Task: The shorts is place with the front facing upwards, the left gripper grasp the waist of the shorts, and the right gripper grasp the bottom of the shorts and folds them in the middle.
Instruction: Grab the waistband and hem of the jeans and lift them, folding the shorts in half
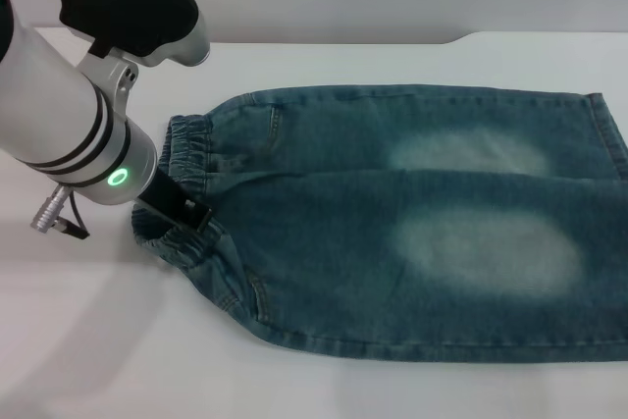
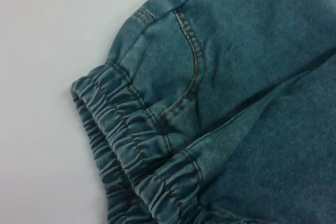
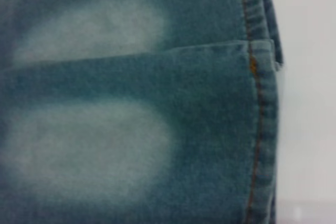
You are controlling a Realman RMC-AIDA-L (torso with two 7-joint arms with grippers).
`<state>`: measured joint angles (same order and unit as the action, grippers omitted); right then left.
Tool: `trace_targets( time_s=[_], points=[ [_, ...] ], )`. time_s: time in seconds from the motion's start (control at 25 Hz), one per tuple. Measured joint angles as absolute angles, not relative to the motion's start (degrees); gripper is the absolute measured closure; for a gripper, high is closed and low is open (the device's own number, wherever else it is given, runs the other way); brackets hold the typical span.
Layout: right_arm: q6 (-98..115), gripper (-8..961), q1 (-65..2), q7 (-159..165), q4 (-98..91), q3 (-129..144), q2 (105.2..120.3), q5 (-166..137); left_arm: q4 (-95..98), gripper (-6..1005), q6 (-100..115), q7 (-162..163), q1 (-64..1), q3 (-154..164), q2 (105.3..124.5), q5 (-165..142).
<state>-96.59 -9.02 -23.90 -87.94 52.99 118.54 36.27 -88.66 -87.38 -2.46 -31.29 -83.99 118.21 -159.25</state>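
The shorts [image 1: 412, 223] lie spread flat on the white table [image 1: 324, 385], front up, legs side by side, two pale faded patches [image 1: 486, 252] showing on the denim. The shorts are my landmark. The bottom of the shorts [image 3: 260, 129], the straight stitched leg hems, is the end farthest from my left arm; my right wrist camera looks down on it, and my right gripper does not show in any view. At the opposite end is the waist of the shorts [image 1: 186, 159], gathered and puckered, with a curved pocket seam [image 2: 197, 72] just inside it. My left gripper [image 1: 182, 211] is down at the middle of that waistband, its black tip touching the ruffled cloth; I cannot tell whether it is grasping or released.
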Motion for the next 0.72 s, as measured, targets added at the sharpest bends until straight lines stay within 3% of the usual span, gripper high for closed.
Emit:
trace_targets(
  time_s=[0.24, 0.72],
  points=[
    [-96.19, 348, -9.22, -24.51, -86.52, 52.99, 118.51, 35.62, -88.79, 964, -87.54, -2.45, -31.74, -83.93, 118.21, -159.26],
    [-95.91, 347, -9.90, -24.79, -83.67, 53.59, 118.60, 35.58, -88.32, 964, -87.53, -2.46, -32.08, -83.76, 118.21, -159.26]
  ],
)
